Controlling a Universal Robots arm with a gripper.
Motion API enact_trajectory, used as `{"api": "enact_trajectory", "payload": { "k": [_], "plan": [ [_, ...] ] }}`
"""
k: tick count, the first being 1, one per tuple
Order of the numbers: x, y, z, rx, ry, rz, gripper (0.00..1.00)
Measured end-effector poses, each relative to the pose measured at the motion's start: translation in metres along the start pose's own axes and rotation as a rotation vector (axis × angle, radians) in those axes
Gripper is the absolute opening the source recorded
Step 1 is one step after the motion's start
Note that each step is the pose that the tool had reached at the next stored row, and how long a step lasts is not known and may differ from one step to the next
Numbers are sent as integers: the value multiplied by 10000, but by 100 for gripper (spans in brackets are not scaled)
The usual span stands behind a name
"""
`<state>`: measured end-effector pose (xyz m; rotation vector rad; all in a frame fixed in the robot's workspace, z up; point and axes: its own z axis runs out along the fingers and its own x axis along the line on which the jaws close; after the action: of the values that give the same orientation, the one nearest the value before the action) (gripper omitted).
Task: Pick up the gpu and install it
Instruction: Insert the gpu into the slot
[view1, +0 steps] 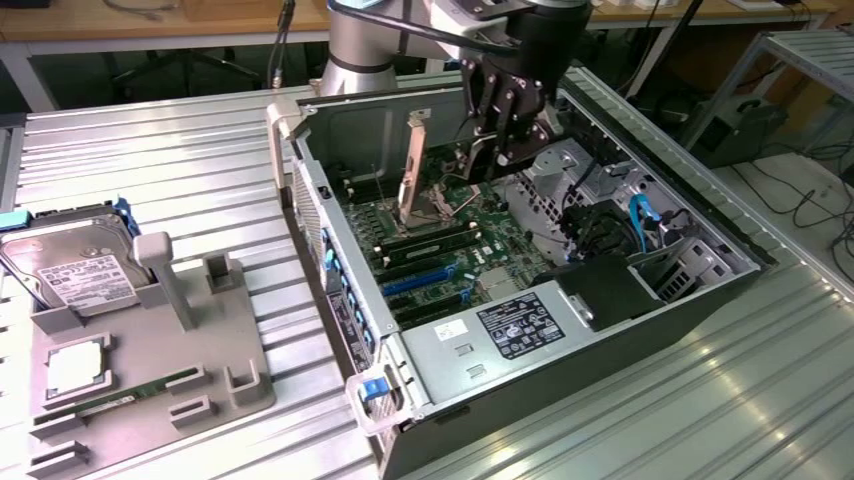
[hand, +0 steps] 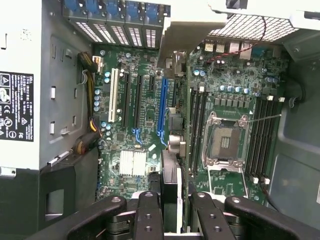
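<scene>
My gripper (view1: 489, 150) hangs inside the open computer case (view1: 747, 250), toward its far end. It is shut on the gpu (view1: 418, 160), a thin card held on edge with its pale bracket strip standing upright at the end toward the case's slotted rear wall. In the wrist view the gripper (hand: 175, 212) pinches the gpu (hand: 171, 182) between its black fingers (hand: 149, 215). Seen edge-on, the card runs above the motherboard (hand: 145, 75), between the long blue slot (hand: 161, 110) and the black memory slots (hand: 196, 125). The card floats above the board, apart from the slot.
A grey fixture tray (view1: 234, 400) at the exterior view's left holds a silver hard drive (view1: 74, 270) and a green memory stick (view1: 134, 395). Inside the case are the power supply (view1: 514, 325), the processor socket (hand: 222, 140), blue cables (view1: 641, 225) and a drive cage (view1: 567, 170).
</scene>
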<state>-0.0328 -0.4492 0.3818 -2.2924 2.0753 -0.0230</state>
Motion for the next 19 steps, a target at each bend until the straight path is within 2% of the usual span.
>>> {"api": "enact_trajectory", "payload": {
  "k": [19],
  "plan": [
    [34, 9, 121, 4, -4, 0, 28]
  ]
}}
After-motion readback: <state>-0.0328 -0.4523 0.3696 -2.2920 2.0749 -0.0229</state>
